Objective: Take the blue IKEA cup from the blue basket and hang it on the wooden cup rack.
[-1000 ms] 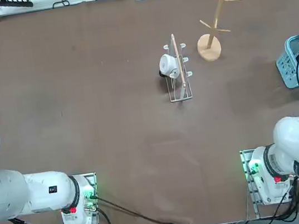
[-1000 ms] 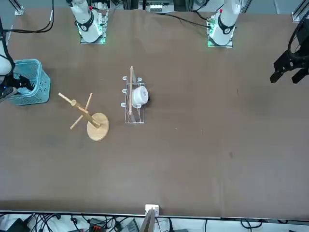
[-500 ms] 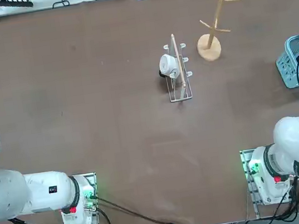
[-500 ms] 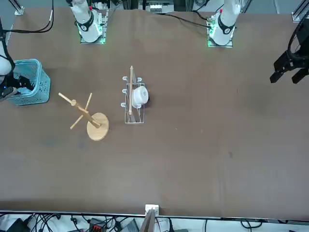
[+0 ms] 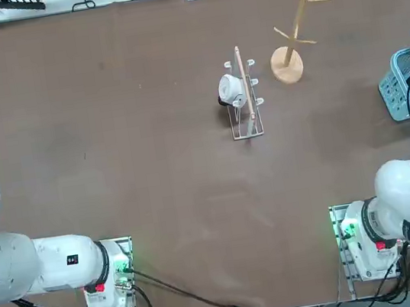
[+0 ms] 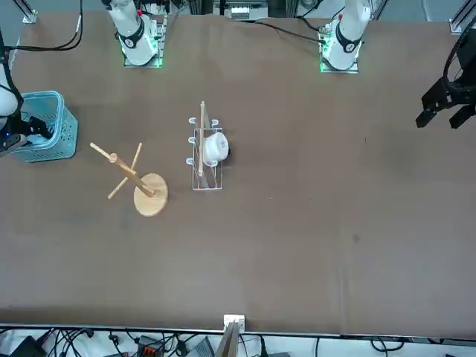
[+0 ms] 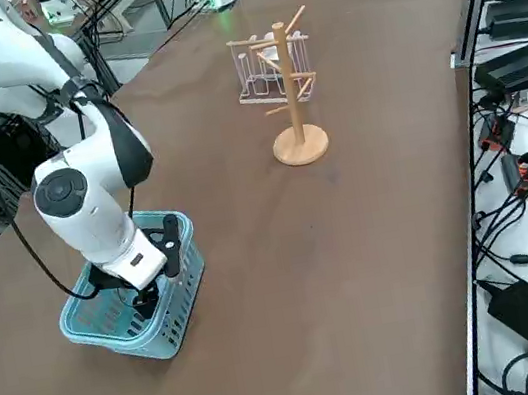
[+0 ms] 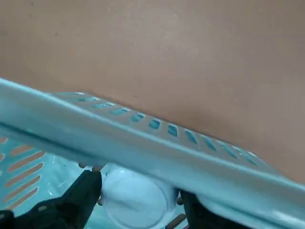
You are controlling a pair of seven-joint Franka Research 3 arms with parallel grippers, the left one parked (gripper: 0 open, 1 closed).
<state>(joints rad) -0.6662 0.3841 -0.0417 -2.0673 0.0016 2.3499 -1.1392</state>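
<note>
The right hand (image 8: pixel 143 202) reaches down inside the blue basket (image 7: pixel 124 327), its 2 black fingers on either side of the blue IKEA cup (image 8: pixel 136 198); I cannot tell whether it grips the cup. On the tabletop (image 7: pixel 287 275), the wooden cup rack (image 7: pixel 300 141) stands upright near the wire rack (image 6: pixel 208 181), which bears a white cup (image 6: pixel 216 148).

soft shadows, blurry wrist view, rim glare
</note>
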